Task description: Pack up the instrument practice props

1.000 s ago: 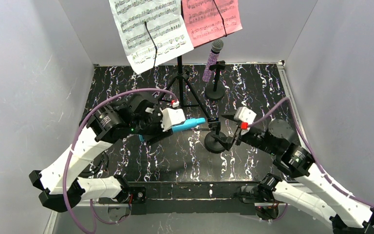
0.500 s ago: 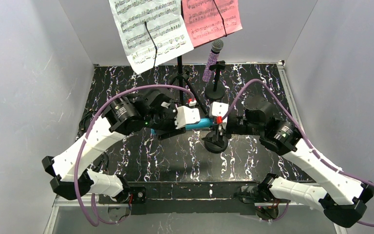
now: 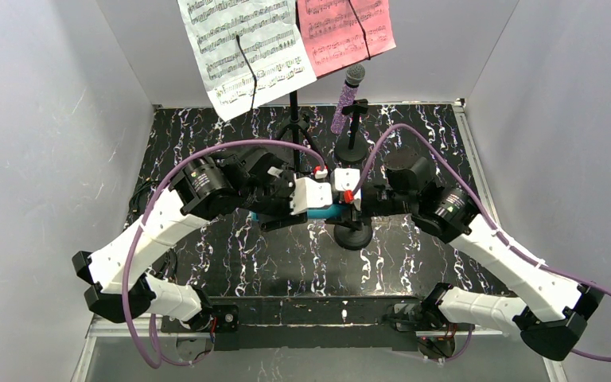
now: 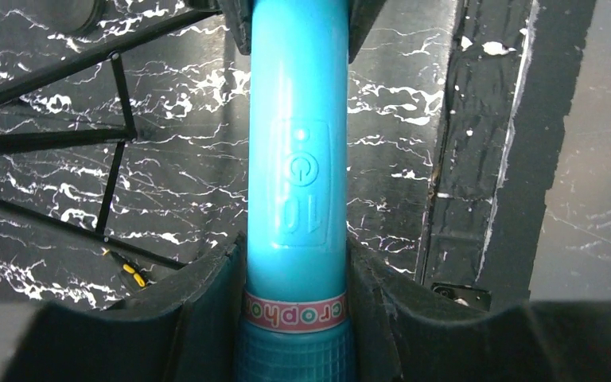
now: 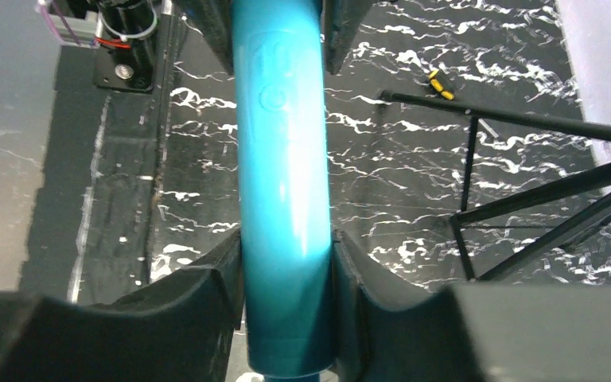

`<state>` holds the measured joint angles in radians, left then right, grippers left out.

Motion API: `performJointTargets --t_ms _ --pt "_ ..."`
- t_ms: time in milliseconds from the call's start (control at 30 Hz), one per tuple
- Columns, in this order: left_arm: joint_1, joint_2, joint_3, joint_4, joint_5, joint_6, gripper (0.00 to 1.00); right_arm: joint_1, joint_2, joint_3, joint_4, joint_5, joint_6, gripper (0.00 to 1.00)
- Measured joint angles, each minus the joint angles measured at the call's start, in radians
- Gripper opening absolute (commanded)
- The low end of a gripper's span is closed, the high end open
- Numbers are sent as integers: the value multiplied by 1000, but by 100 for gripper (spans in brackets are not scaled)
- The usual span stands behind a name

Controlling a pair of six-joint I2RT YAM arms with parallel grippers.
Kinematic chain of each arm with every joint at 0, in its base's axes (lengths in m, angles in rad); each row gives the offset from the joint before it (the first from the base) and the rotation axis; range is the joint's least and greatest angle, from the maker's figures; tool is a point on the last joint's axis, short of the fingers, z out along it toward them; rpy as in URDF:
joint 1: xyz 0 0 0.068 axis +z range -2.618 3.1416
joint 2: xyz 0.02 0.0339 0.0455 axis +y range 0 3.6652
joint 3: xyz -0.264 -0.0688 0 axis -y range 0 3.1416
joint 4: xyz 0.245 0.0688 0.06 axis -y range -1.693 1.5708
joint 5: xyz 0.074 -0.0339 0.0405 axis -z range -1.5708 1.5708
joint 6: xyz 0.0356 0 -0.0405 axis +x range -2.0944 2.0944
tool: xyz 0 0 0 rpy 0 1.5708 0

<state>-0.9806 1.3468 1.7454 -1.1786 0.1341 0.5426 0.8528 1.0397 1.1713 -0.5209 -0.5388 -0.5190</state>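
Two sets of jaws are clamping one blue microphone [image 3: 324,208] as I am running this pack-up remotely. The microphone is hanging level above the middle of the counter [image 3: 207,135], touching nothing but the robot as far as I can tell. The left jaws are pressing on either side of its body just ahead of the ribbed head, and the right jaws are pinching the far end of the smooth handle. The tail end is sitting right by the clip of the nearer mic holder [image 3: 353,233]; I cannot tell whether the two are touching.

I am judging this a handover, and that is where it could be going wrong. With both arms gripping one rigid, glossy tube, any pull out of step could be twisting it loose. If the left jaws let go before the right grip is firm, the microphone could be dropping onto the holder and knocking it over.

Behind, the purple glitter microphone [image 3: 347,99] is standing in the second holder [image 3: 352,147], while the white music sheet [image 3: 243,44] and pink music sheet [image 3: 344,32] are hanging on the tripod [image 3: 294,135]. Its legs are spreading close behind both wrists, so a wide swing could be catching one.
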Motion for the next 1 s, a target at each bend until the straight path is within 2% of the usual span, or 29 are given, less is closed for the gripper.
performJointTargets --t_ms 133,200,333,400,500,633,733,1000 --pt "-3 -3 2 -13 23 8 6 -2 2 9 -24 -21 -18 2" --pt "-5 -6 2 -11 27 7 14 -2 1 11 -29 -25 -18 1" --pt "-5 -16 2 2 27 5 53 -1 -1 18 -30 -17 -17 1" --pt "-6 -29 -5 21 18 0 64 0 -11 18 -32 -3 -15 1" --pt "-5 -79 -30 86 -27 -12 76 0 -31 18 -64 48 -5 1" --pt "-4 -177 -90 174 -99 -32 83 0 -51 22 -95 135 15 1" --pt "-4 -264 -157 256 -148 -60 84 0 -63 30 -115 208 33 1" --pt "-4 -452 -420 446 -220 -214 93 0 -137 51 -138 534 128 1"
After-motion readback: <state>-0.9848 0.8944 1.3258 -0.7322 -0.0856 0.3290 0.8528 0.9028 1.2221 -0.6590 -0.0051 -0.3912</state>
